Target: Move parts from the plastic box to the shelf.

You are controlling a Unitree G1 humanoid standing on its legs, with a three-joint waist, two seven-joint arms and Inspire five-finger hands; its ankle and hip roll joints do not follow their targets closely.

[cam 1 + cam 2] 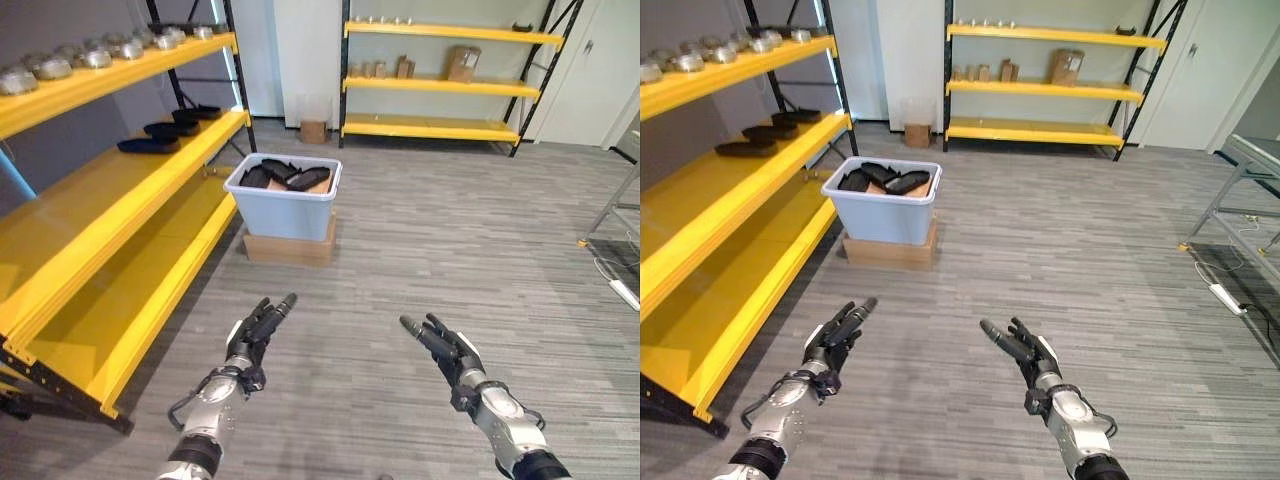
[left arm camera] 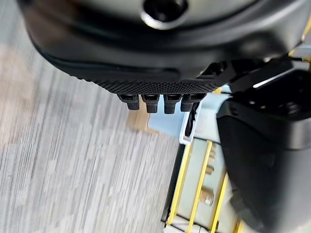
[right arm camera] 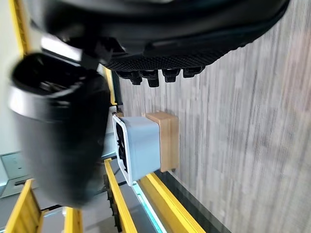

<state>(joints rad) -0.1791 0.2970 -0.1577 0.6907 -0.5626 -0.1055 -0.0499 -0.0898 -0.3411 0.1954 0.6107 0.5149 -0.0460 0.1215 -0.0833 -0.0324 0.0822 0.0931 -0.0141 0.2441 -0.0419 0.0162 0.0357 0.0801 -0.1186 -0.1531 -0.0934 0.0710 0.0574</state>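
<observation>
Left hand: the dark left hand [image 1: 255, 335] hangs over the grey wood-pattern floor [image 1: 420, 260], fingers straight and loose, holding nothing.
Right hand: the dark right hand [image 1: 440, 345] is at the same height, fingers stretched forward, also empty.
Plastic box: the pale blue plastic box [image 1: 285, 205] stands ahead on a flat brown cardboard base [image 1: 288, 248], well apart from both hands.
Parts: the flat black parts [image 1: 290, 177] lie piled inside the box, reaching about to its rim.
Shelf: the yellow metal shelf with black posts [image 1: 120, 215] runs along the robot's left, just beside the box; some black parts [image 1: 165, 128] already lie on its middle level, and round silver parts [image 1: 90, 57] on the top level.
Step in hand: I judge that it is the approach to the box.
How to do it well: come close and square to the box before reaching, then bring one open hand down over the topmost part.
Far shelf: a second yellow shelf [image 1: 440, 85] at the back wall carries small brown items.
Hard to see: the exact number and shape of the parts in the box; the pile overlaps.
</observation>
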